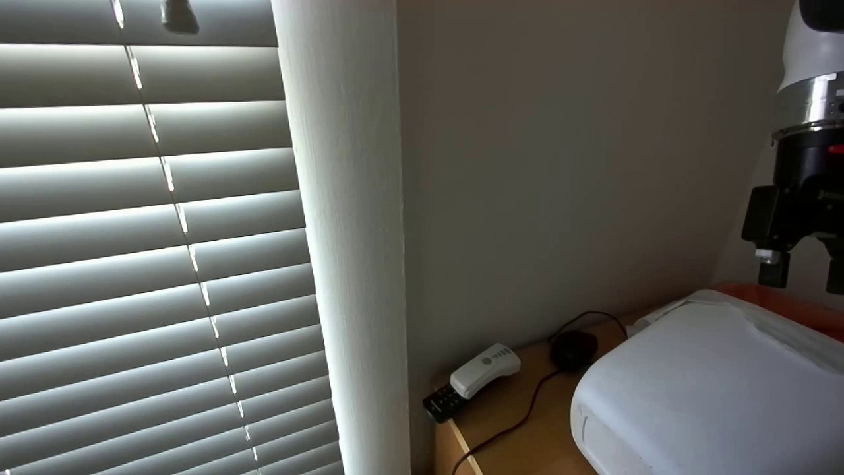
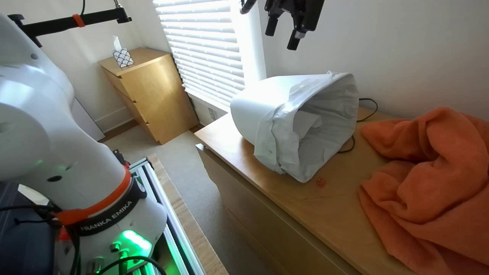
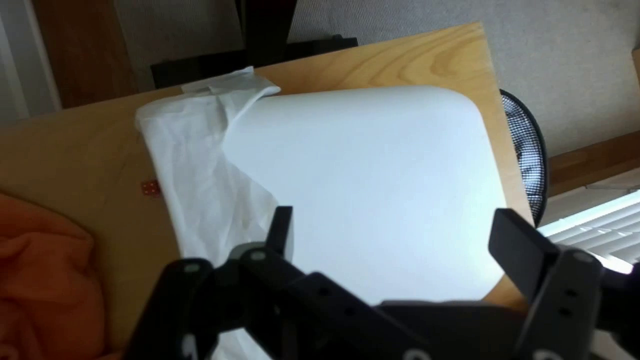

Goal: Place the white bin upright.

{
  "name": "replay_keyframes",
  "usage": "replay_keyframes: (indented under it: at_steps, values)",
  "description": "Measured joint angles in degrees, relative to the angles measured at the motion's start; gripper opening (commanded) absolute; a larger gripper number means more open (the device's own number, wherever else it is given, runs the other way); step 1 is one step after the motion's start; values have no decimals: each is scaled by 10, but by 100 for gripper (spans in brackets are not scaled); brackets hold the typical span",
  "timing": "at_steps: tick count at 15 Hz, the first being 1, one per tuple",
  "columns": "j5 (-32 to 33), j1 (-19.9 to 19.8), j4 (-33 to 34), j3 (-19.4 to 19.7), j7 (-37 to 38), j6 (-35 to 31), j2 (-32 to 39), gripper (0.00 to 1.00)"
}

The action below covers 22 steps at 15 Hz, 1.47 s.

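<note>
The white bin lies on its side on a wooden dresser top. In an exterior view its body points toward the window and its open mouth faces the orange cloth. A crinkly white liner covers the rim, and something white is inside the mouth. In the wrist view the bin's smooth side fills the middle, with the liner at left. My gripper is open and empty, fingers pointing down. In both exterior views the gripper hangs above the bin, apart from it.
An orange cloth lies beyond the bin's mouth. A small red die is near the rim. A white device, a black remote and a dark round object with cable lie by the wall. A mesh basket stands past the dresser edge.
</note>
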<state>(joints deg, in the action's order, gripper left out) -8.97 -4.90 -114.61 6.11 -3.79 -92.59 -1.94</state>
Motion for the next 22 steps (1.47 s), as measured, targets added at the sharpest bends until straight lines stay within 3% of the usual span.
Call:
replay_keyframes:
  at_steps: [7, 11, 14, 17, 22]
  values:
    - [29, -35, 17, 29, -57, 7, 28, 100]
    - [25, -58, 16, 49, -141, -6, 39, 100]
    - [-18, -78, 13, 62, -220, -34, 63, 100]
    - [-74, -95, 23, 68, -226, -35, 100, 100]
    - [-82, -97, 35, 65, -246, -32, 119, 100]
